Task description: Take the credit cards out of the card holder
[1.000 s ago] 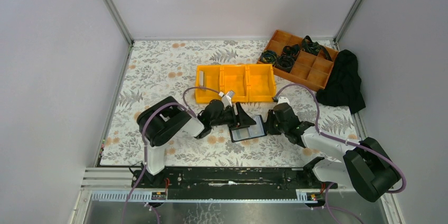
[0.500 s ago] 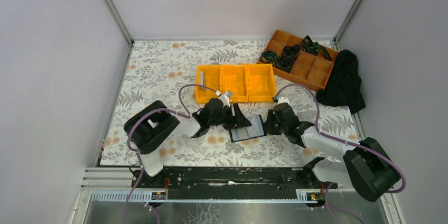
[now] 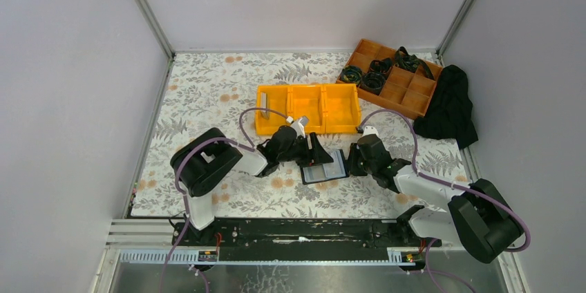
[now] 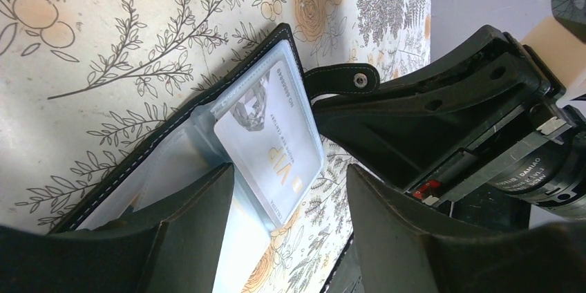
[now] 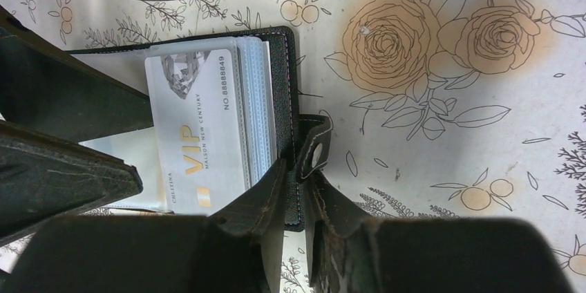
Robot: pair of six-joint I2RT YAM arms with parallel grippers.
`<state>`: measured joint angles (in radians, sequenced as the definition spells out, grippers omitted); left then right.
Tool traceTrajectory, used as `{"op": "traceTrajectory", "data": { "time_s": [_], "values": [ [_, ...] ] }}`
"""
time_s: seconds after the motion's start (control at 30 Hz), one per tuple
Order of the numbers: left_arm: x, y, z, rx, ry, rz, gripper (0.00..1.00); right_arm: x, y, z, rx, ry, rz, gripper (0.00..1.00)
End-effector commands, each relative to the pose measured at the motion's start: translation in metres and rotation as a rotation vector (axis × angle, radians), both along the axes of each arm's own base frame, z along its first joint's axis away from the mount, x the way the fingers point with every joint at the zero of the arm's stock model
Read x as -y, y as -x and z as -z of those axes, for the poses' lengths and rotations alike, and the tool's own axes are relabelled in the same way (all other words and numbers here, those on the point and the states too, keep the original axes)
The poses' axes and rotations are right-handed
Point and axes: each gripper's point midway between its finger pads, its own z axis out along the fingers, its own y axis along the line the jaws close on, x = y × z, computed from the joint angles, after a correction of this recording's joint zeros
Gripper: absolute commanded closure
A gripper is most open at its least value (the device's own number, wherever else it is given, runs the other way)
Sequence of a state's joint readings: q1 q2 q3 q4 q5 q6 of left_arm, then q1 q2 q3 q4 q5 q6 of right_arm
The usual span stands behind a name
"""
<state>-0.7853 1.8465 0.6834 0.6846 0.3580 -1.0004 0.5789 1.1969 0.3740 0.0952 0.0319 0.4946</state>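
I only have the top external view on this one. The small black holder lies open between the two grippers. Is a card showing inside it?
Observer: Yes. Both wrist views show a thin silver card with VIP printed in gold. It lies on the clear plastic sleeves of the small black wallet-like card holder.
Operator: Has the left gripper got hold of it?
Observer: No. The left gripper is open, with one finger on each side of the card.
Operator: And the right gripper?
Observer: The right gripper is shut on the edge of the holder's black cover, right beside its snap strap.
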Motion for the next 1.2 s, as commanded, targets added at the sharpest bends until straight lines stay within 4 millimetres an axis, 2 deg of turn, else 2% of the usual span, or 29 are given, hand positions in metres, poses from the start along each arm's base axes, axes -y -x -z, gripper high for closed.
{"op": "traceTrajectory", "data": {
  "time_s": [0.0, 0.57, 0.8, 0.9, 1.03, 1.17],
  "values": [
    [0.002, 0.006, 0.011, -0.024, 0.003, 0.019, 0.32, -0.006, 0.008, 0.007, -0.037, -0.023, -0.031, 0.78],
    [0.021, 0.021, -0.034, -0.062, 0.250, 0.098, 0.35, -0.013, 0.014, 0.016, -0.086, -0.046, -0.058, 0.81],
    [0.021, 0.022, -0.035, -0.081, 0.277, 0.112, 0.36, -0.011, 0.014, 0.014, -0.086, -0.029, -0.054, 0.82],
    [0.015, 0.019, -0.030, -0.088, 0.267, 0.102, 0.36, -0.002, 0.011, 0.005, -0.060, 0.007, -0.034, 0.82],
    [0.006, 0.015, -0.019, -0.104, 0.244, 0.083, 0.37, 0.007, 0.006, -0.022, -0.001, 0.034, -0.016, 0.82],
    [0.000, 0.014, -0.011, -0.118, 0.238, 0.074, 0.37, 0.007, 0.004, -0.049, 0.055, 0.010, -0.019, 0.82]
  ]
}}
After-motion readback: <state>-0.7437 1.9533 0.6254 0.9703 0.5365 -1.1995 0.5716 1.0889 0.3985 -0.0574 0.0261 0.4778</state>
